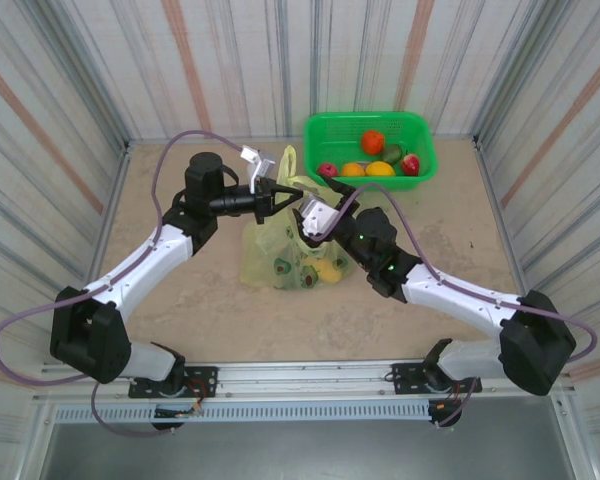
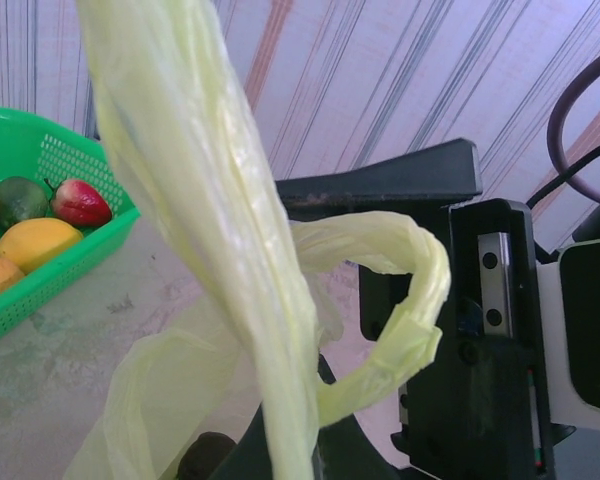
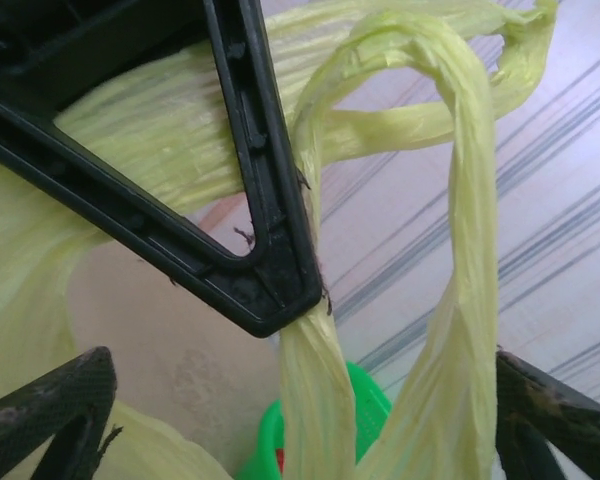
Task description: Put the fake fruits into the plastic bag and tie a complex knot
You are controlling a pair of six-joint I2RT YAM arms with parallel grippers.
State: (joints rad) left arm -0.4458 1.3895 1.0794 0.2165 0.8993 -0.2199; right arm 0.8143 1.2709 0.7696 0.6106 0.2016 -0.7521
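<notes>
Top external view shows us the thin translucent yellow-green plastic bag [image 1: 280, 262] mid-table, before the bright green rectangular plastic basket [image 1: 325, 140]. We see the left gripper [image 1: 292, 190] clamped on the bag's twisted handle strip [image 2: 220, 200]; the right gripper [image 3: 302, 375] gapes wide beside it, holding nothing.

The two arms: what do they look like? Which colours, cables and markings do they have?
The left arm and right arm have white shells, black joints and bases. A purple cable loops along each. Small green lights glow on the right arm. The fingers are black plastic.
</notes>
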